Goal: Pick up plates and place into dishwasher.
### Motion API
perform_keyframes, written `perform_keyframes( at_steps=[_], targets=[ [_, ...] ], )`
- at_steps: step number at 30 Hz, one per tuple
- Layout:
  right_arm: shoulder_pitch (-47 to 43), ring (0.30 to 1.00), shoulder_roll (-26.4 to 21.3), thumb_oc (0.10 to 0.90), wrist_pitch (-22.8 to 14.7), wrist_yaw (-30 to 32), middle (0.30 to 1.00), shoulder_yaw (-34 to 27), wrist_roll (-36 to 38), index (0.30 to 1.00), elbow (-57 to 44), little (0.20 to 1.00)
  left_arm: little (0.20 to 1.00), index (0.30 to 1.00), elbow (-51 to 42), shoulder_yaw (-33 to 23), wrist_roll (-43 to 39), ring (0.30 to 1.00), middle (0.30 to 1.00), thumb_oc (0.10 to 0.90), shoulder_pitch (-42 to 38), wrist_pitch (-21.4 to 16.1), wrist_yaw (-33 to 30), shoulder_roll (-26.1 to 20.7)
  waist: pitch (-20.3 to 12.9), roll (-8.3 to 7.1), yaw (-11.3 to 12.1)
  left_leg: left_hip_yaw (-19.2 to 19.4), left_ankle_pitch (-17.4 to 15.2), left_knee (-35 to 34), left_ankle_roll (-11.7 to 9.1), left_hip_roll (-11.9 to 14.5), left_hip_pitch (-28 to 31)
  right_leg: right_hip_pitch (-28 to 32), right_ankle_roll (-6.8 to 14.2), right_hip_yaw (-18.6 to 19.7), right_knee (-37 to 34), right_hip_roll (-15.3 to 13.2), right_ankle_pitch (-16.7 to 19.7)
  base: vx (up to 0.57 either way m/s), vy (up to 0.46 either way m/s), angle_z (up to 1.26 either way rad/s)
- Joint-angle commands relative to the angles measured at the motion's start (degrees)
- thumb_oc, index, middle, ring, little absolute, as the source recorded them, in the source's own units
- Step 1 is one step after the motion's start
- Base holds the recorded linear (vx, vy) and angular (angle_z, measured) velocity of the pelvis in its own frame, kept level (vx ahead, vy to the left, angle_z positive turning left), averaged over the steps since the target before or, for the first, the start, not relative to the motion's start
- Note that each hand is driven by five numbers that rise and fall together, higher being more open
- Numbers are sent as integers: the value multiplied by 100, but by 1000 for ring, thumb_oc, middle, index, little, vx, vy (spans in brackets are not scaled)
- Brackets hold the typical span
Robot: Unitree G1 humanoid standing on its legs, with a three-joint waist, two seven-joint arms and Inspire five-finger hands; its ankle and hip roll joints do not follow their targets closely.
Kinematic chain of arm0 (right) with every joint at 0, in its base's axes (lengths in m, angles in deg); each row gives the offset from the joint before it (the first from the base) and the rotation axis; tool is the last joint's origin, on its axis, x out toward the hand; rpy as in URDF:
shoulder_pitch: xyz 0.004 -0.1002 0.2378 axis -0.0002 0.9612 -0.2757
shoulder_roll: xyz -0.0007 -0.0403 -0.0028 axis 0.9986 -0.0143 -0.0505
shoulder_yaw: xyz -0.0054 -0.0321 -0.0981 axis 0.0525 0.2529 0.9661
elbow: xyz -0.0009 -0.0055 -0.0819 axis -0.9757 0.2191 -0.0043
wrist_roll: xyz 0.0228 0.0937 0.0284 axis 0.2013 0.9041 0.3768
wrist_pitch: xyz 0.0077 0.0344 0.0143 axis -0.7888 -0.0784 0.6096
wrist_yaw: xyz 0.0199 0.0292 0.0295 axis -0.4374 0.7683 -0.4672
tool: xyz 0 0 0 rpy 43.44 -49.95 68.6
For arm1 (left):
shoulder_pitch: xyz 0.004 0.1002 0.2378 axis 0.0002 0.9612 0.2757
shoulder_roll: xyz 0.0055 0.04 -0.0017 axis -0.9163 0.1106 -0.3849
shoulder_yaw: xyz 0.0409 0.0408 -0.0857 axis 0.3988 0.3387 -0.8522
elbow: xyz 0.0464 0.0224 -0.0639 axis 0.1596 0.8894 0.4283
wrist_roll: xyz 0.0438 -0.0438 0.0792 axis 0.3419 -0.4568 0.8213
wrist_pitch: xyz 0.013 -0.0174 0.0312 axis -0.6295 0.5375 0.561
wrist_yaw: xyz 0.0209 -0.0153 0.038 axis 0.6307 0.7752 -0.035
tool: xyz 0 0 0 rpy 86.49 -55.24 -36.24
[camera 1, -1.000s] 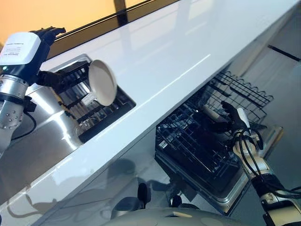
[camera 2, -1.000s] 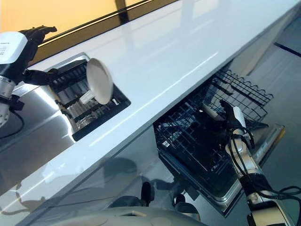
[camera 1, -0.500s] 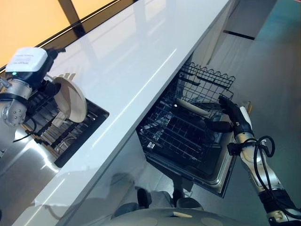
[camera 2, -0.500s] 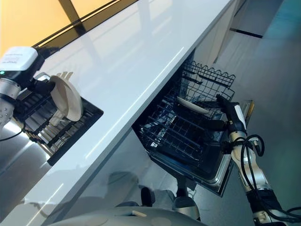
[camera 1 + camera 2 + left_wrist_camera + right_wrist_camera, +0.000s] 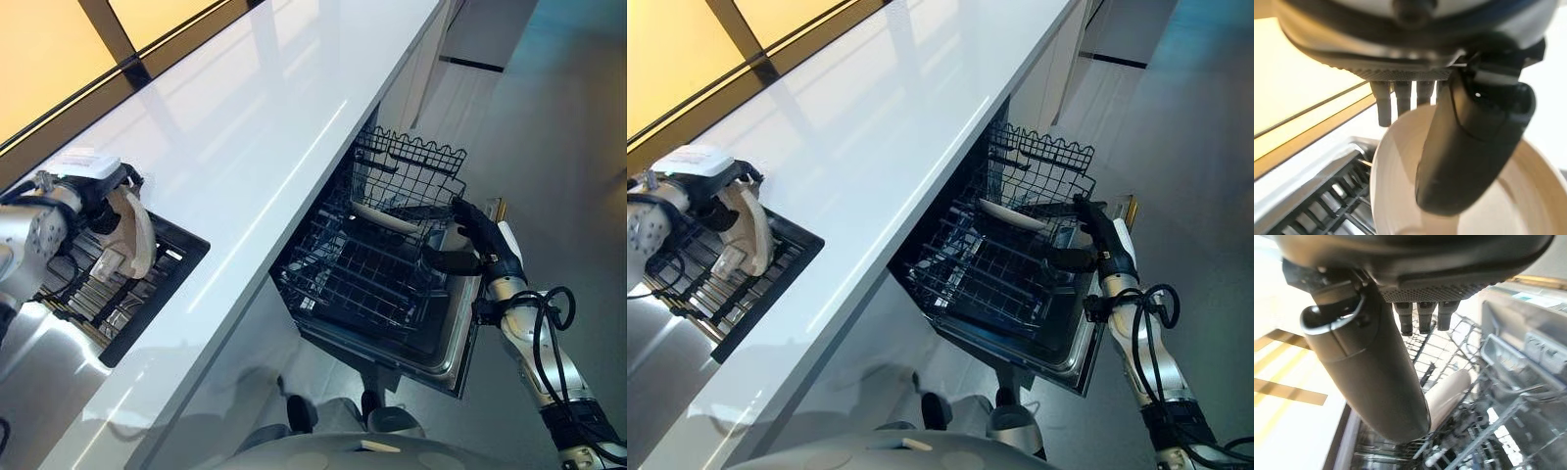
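My left hand (image 5: 93, 196) is just starting to close on a plate (image 5: 134, 233), thumb across its face and fingers (image 5: 1400, 100) behind the rim, the plate still standing nearly on edge in the drying rack (image 5: 118, 294) sunk in the tabletop (image 5: 284, 108). My right hand (image 5: 480, 245) sits at the open dishwasher's lower rack (image 5: 358, 279), fingers loosely curled around nothing that I can make out, close to a second plate (image 5: 1012, 215) already leaning in the tines. The coming move turns on this: the rack lies well apart from my plate, off to my right and lower down, beyond the tabletop's front edge, so I judge the plate has to be carried over that edge and down. Its flat face runs roughly crosswise to that path. The near rows of tines look free; the raised wire back (image 5: 411, 162) and door (image 5: 465, 323) hem the far side.
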Motion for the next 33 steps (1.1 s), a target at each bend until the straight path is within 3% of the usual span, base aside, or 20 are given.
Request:
perform_keyframes(
  at_steps=[1, 5, 9, 13, 17, 21, 27, 33],
  targets=[
    [-730, 900, -533, 800, -695, 162, 900, -302, 203, 900, -664, 900, 200, 300, 573, 179, 301, 300, 300, 100, -621, -62, -128, -341, -292, 215, 104, -108, -1007, 291, 254, -439, 139, -569, 414, -221, 907, 247, -404, -9, -7, -6],
    [-807, 900, -604, 800, -798, 244, 900, -245, 249, 900, -716, 900, 200, 300, 553, 246, 275, 300, 300, 100, -759, -211, -658, -451, -291, 203, 174, -142, -1004, 303, 241, -440, 122, -543, 395, -285, 853, 241, -434, 0, 0, 0],
    [-811, 900, -637, 800, -955, 255, 900, -280, 285, 900, -763, 900, 200, 300, 231, -30, 208, 300, 300, 100, -541, -236, -1667, -629, -333, 173, 296, -185, -981, 261, 205, -451, 116, -452, 370, -413, 610, 252, -399, -2, -35, 7],
    [-678, 900, -652, 800, -1120, 347, 900, -494, 349, 900, -1044, 900, 200, 300, -384, -998, -15, 300, 300, 100, 379, -389, -2923, -708, -395, 133, 433, -238, -949, 206, 186, -444, 105, -405, 342, -499, 522, 260, -409, 1, -40, 12],
    [-650, 900, -604, 800, -1378, 530, 900, -661, 302, 900, -1273, 900, 200, 300, -857, -1927, -248, 300, 300, 100, 1194, -521, -4016, -501, -405, 105, 524, -325, -935, 192, 193, -416, 90, -419, 307, -531, 655, 256, -516, -9, -30, 13],
    [-670, 900, -477, 800, -1622, 528, 900, -802, 197, 900, -1529, 900, 200, 300, -1173, -2753, -478, 300, 300, 100, 1842, -823, -5179, 32, -406, 62, 639, -425, -941, 207, 191, -379, 106, -415, 268, -629, 815, 224, -628, -9, -34, 15],
    [-676, 900, -366, 800, -1745, 394, 900, -837, 24, 900, -1819, 900, 200, 300, -1863, -3538, -383, 300, 300, 100, 2476, -956, -5882, 588, -481, -29, 773, -504, -952, 198, 132, -390, 155, -282, 235, -806, 625, 227, -592, 11, -46, 18],
    [-728, 900, -343, 800, -1710, 217, 900, -804, 36, 900, -1975, 900, 200, 300, -2451, -3914, 15, 300, 300, 100, 2778, -1099, -6724, 970, -545, -119, 904, -609, -932, 200, 76, -377, 133, -203, 180, -926, 541, 243, -610, 14, -48, 4]
  ],
)
